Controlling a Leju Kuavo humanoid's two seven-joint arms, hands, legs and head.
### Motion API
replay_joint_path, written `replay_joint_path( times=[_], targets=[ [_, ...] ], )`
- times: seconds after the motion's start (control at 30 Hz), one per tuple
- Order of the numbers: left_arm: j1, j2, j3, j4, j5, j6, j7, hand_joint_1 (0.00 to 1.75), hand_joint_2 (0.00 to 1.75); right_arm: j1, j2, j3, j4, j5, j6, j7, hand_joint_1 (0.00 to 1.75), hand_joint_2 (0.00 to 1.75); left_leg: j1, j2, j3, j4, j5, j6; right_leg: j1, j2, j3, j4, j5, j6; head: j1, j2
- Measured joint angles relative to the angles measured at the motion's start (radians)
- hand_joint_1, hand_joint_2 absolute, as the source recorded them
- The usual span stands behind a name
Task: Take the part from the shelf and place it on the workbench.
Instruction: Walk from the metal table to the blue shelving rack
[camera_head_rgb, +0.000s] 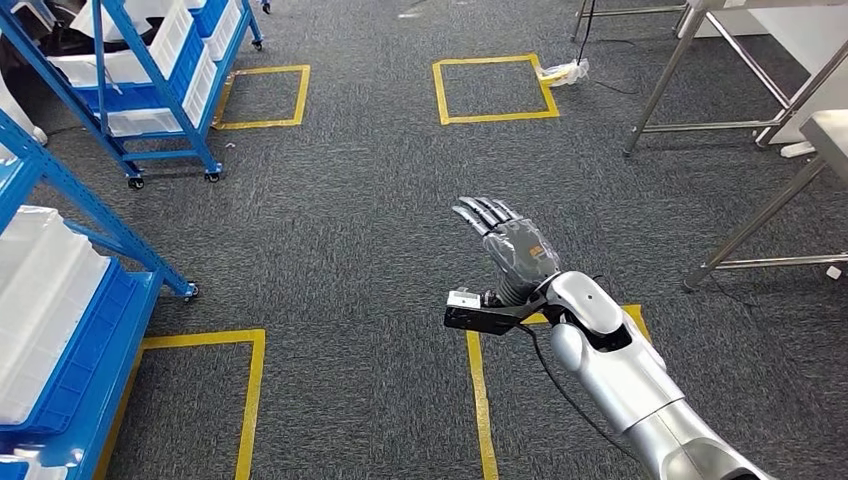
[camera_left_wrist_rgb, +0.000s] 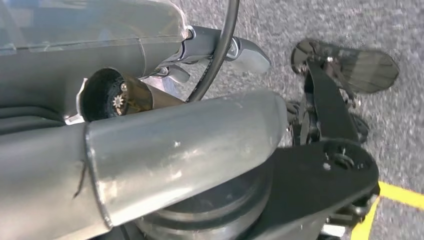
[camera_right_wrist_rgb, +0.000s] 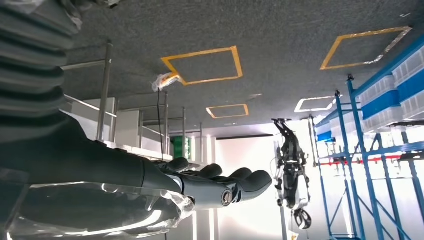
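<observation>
The right hand (camera_head_rgb: 508, 243) is raised over the grey carpet (camera_head_rgb: 360, 220) with its fingers straight and apart, holding nothing, probably kept ready for a reach. White trays sit on the blue shelf (camera_head_rgb: 70, 300) at the near left, but I cannot make out the part itself. The metal workbench (camera_head_rgb: 800, 130) stands at the far right; the left hand's state I cannot tell.

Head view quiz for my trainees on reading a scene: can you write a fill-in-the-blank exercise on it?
1. The right hand holds ____, its fingers stretched out flat.
2. The floor squares are outlined in ____ tape.
3. The shelf frames are ____.
4. The white bins sit on the robot's ____ side.

Missing words: nothing; yellow; blue; left
</observation>
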Motion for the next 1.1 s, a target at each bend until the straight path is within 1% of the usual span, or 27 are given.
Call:
replay_joint_path(
  times=[0.1,0.3,0.33,0.43,0.5,0.6,0.67,0.7,0.73,0.77,0.8,0.87,0.9,0.93,0.97,1.0,1.03,1.07,1.1],
  targets=[
    [0.000,0.000,0.000,0.000,0.000,0.000,0.001,0.00,0.00,0.000,0.000,-0.001,0.006,0.000,0.002,0.001,0.00,0.00,0.001,0.001,0.000,-0.003,0.003,-0.006,0.001,0.000,-0.001,0.001,0.001,-0.001,0.000,0.000],
    [0.000,0.001,0.000,0.000,0.000,0.000,0.002,0.00,0.00,-0.001,0.000,-0.003,0.013,0.000,0.004,0.001,0.00,0.00,0.002,0.001,-0.001,-0.004,0.003,-0.024,0.002,0.000,-0.002,0.003,0.000,-0.002,0.000,0.000],
    [0.000,0.001,0.000,0.000,0.000,-0.001,0.002,0.00,0.00,-0.002,0.000,-0.003,0.014,0.000,0.004,0.001,0.00,0.00,0.002,0.001,-0.001,-0.004,0.004,-0.026,0.002,0.000,-0.002,0.003,0.001,-0.002,0.000,0.000],
    [0.000,0.001,0.000,0.000,0.000,-0.001,0.002,0.00,0.00,-0.004,0.000,-0.004,0.017,0.000,0.004,0.001,0.00,0.00,0.002,0.001,-0.002,-0.003,0.004,-0.026,0.001,-0.001,-0.002,0.003,0.001,-0.001,0.000,0.000],
    [0.000,0.002,0.000,0.000,0.000,0.000,0.002,0.00,0.00,-0.005,0.000,-0.005,0.018,0.000,0.004,0.001,0.00,0.00,0.000,0.001,-0.004,0.002,0.003,-0.025,-0.001,-0.001,-0.002,0.002,0.002,0.000,0.000,0.000],
    [0.000,0.004,0.000,0.000,0.000,0.000,0.002,0.00,0.00,-0.005,0.000,-0.006,0.020,0.000,0.004,0.002,0.00,0.00,-0.001,0.001,-0.010,0.013,0.000,-0.018,-0.004,-0.001,-0.004,0.002,0.004,0.004,0.000,0.000],
    [0.000,0.004,0.000,0.000,0.000,0.000,0.002,0.00,0.00,-0.005,0.000,-0.006,0.021,0.001,0.004,0.003,0.00,0.00,-0.002,0.002,-0.011,0.008,0.000,-0.010,-0.003,-0.001,-0.003,0.010,0.013,0.010,0.000,0.000],
    [0.000,0.004,0.000,0.000,0.000,0.000,0.002,0.00,0.00,-0.005,0.000,-0.007,0.021,0.001,0.004,0.004,0.00,0.00,0.000,0.005,-0.006,0.000,0.002,-0.003,-0.001,-0.002,-0.003,0.015,0.017,0.013,0.000,0.000],
    [0.000,0.004,0.000,0.000,0.000,0.000,0.001,0.00,0.00,-0.006,0.000,-0.008,0.022,0.001,0.004,0.004,0.00,0.00,0.003,0.009,0.001,-0.011,0.007,0.003,0.001,-0.009,-0.005,0.024,0.013,0.016,0.001,0.000],
    [0.000,0.003,0.000,0.000,0.000,0.001,0.001,0.00,0.00,-0.008,0.000,-0.010,0.022,0.001,0.004,0.004,0.00,0.00,0.006,0.013,0.008,-0.020,0.013,0.008,0.002,-0.017,-0.013,0.042,-0.005,0.019,0.003,0.000],
    [0.000,0.003,0.000,0.000,0.000,0.001,0.000,0.00,0.00,-0.011,0.000,-0.011,0.022,0.001,0.004,0.004,0.00,0.00,0.008,0.018,0.012,-0.027,0.019,0.010,0.001,-0.027,-0.028,0.076,-0.036,0.021,0.005,0.000],
    [0.001,0.003,0.000,0.000,0.000,0.001,0.000,0.00,0.00,-0.012,0.001,-0.014,0.023,0.001,0.004,0.004,0.00,0.00,0.008,0.025,0.006,-0.030,0.026,0.008,-0.006,-0.039,-0.076,0.189,-0.109,0.030,0.007,0.000],
    [0.002,0.003,0.000,0.000,0.000,0.001,0.000,0.00,0.00,-0.010,0.002,-0.014,0.025,0.001,0.004,0.004,0.00,0.00,0.009,0.027,0.002,-0.030,0.029,0.005,-0.011,-0.041,-0.095,0.237,-0.132,0.035,0.007,0.000],
    [0.002,0.004,0.000,0.000,0.000,0.001,0.000,0.00,0.00,-0.008,0.002,-0.015,0.026,0.001,0.004,0.004,0.00,0.00,0.011,0.028,-0.002,-0.029,0.031,0.001,-0.018,-0.042,-0.100,0.258,-0.139,0.041,0.007,0.000],
    [0.002,0.004,0.000,0.000,0.000,0.001,0.000,0.00,0.00,-0.006,0.002,-0.015,0.028,0.001,0.004,0.004,0.00,0.00,0.014,0.028,-0.006,-0.027,0.032,-0.003,-0.025,-0.043,-0.086,0.238,-0.124,0.049,0.007,0.000],
    [0.003,0.005,0.000,0.000,0.000,0.002,0.000,0.00,0.00,-0.005,0.001,-0.016,0.029,0.001,0.004,0.005,0.00,0.00,0.018,0.028,-0.009,-0.023,0.031,-0.009,-0.033,-0.043,-0.055,0.183,-0.096,0.056,0.007,0.000],
    [0.003,0.005,0.000,0.000,0.000,0.001,0.000,0.00,0.00,-0.005,0.001,-0.016,0.029,0.001,0.004,0.005,0.00,0.00,0.022,0.028,-0.013,-0.016,0.029,-0.017,-0.041,-0.039,-0.018,0.114,-0.070,0.065,0.007,0.000],
    [0.002,0.006,0.000,0.000,0.000,0.001,0.000,0.00,0.00,-0.006,0.001,-0.017,0.030,0.002,0.005,0.004,0.00,0.00,0.024,0.027,-0.017,-0.007,0.026,-0.027,-0.042,-0.032,0.010,0.056,-0.058,0.069,0.008,0.000],
    [0.001,0.008,-0.001,0.001,0.000,0.001,0.000,0.00,0.00,-0.006,0.002,-0.017,0.030,0.003,0.005,0.004,0.00,0.00,0.025,0.026,-0.022,0.000,0.023,-0.037,-0.041,-0.027,0.026,0.023,-0.054,0.064,0.007,0.000]
  ],
)
